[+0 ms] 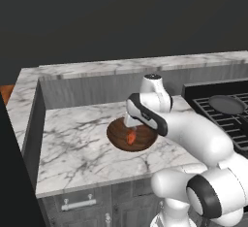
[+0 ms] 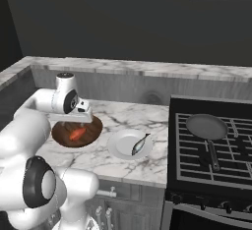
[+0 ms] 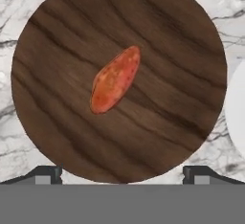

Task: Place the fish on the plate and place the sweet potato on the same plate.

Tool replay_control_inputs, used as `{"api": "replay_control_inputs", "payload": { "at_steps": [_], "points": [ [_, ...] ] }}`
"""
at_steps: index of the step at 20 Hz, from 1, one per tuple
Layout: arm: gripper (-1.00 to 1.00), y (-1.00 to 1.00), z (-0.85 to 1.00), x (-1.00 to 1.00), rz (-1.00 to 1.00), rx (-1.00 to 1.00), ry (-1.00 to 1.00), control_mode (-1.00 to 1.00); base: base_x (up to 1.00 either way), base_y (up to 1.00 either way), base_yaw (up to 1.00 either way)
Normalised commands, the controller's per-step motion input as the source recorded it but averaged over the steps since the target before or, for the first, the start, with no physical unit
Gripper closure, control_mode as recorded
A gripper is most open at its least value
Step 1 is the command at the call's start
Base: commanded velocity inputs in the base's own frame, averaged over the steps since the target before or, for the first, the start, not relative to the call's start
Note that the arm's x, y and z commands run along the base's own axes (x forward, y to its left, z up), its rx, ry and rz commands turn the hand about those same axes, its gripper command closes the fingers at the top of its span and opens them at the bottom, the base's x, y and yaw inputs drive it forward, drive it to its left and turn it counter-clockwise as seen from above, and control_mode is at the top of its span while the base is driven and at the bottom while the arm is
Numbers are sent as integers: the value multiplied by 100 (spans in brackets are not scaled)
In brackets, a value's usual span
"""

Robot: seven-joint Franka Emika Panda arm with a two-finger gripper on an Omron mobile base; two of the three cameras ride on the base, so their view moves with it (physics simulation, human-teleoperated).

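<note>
The gripper (image 3: 122, 173) hangs right over the brown wooden bowl (image 3: 52, 137) with its two fingers spread wide and nothing between them. The sweet potato (image 3: 115, 79) lies straight below the gripper, in the middle of the bowl, slanted between the two fingers. The fish (image 2: 140, 144) is already on the plate (image 2: 118, 145), which sits off to one side of the gripper, just beside the bowl. So the fish part looks done, and the sweet potato is the one left to move.

The sweet potato looks small, hard and light, so I think it will not squash. It is round and smooth, so it may roll or slip out. The best spot to hold it is across its fat middle, with one finger on each long side. The pointy ends would be bad places to pinch.

In the left base view the arm covers the plate. In the right base view the hand hides the far part of the bowl. In the hand view just a white sliver of the plate shows, and the finger tips (image 3: 47, 174) barely peek in
</note>
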Motion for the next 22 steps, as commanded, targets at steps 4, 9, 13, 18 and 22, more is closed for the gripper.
{"api": "replay_control_inputs", "payload": {
  "at_steps": [4, 9, 13, 18, 22],
  "points": [
    [-100, 16, -17, 23, -7, 1, -4, -100, 0, 0, 0],
    [-100, 10, -20, 17, -10, 1, -1, -100, 0, 0, 0],
    [-100, 0, -21, 6, -5, 0, 0, -100, 0, 0, 0],
    [-100, 0, -21, 15, -3, 1, 0, -100, 0, 0, 0],
    [-100, 9, -24, 22, 0, 0, 0, -100, 0, 0, 0]
  ]
}}
